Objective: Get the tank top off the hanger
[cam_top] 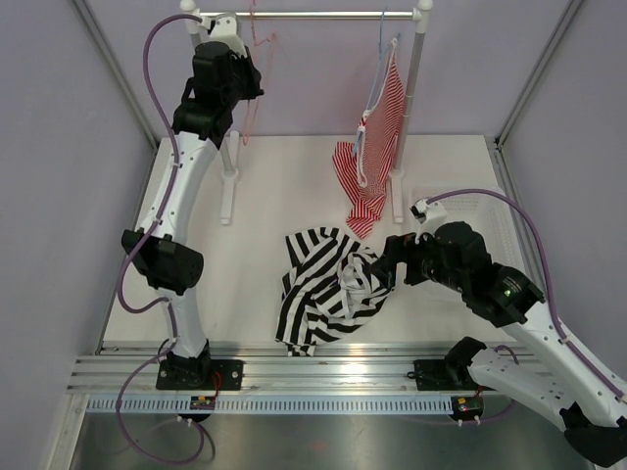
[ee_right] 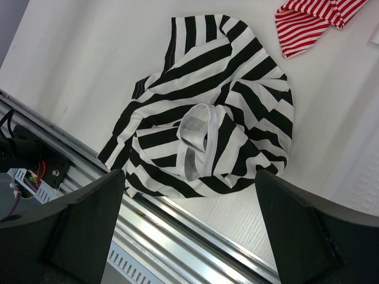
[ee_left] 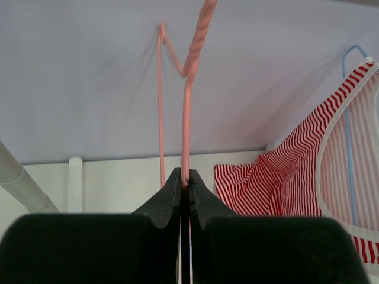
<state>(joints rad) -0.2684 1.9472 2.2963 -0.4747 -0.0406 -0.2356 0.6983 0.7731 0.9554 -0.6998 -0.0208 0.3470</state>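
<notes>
Pink hanger point(ee_left: 187, 118) in tight left gripper point(ee_left: 185, 180); tank top point(ee_right: 237, 106) beneath wide right gripper point(ee_right: 186, 180).

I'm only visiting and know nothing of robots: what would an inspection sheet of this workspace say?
Surface: white table, no spills seen.
Job's things: tank top crumpled on the table, off the hanger; hanger bare, by the rail.
Clutter: red-and-white top on a light blue hanger, lower end on the table.
Grippers: left gripper shut on the hanger wire; right gripper open above the tank top.
Cables: purple cables along both arms.
Surroundings: lilac walls.
</notes>
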